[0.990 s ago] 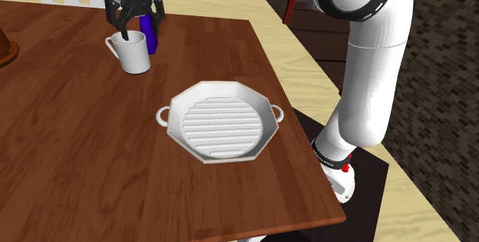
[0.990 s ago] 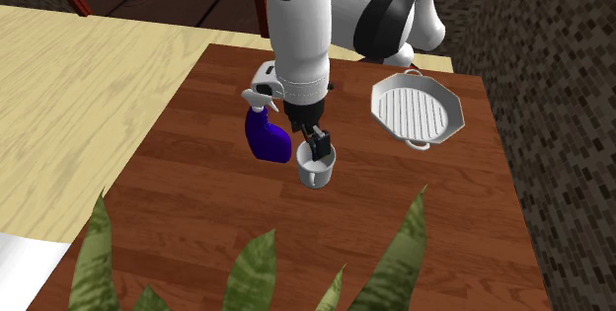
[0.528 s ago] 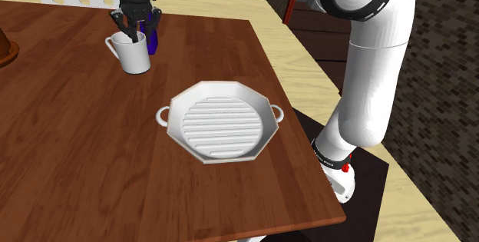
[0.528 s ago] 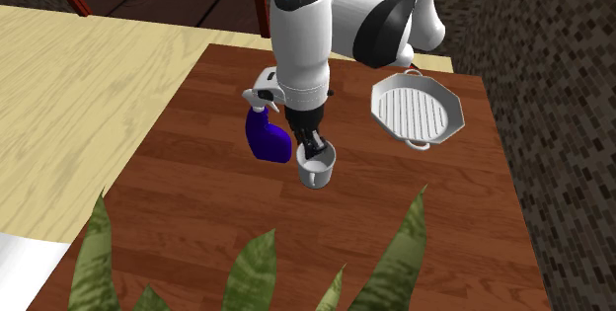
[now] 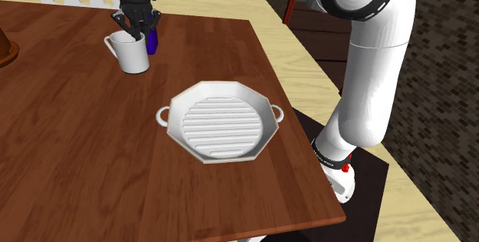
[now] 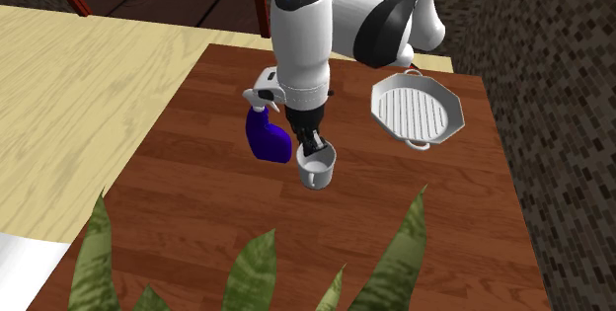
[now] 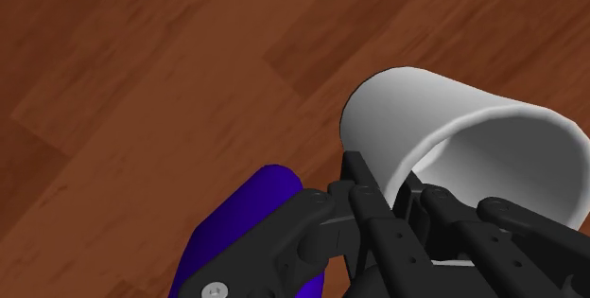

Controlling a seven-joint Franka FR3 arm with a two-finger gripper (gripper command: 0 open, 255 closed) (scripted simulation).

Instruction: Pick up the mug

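Pincer [image 5: 135,31] — spread wide over the white mug [image 5: 130,54] a second ago, now drawn in and clamped on the mug's wall, one finger inside the rim and one outside, on the side facing the blue spray bottle [image 5: 153,41]; judged a completed grasp, with the lift not yet begun. Mug — upright on the wooden desk [image 5: 77,148], near its far edge in the shoulder view, bottle just beside it, white grill pan [image 5: 219,121] well apart; room overhead looks free, so a straight rise should spare the bottle.
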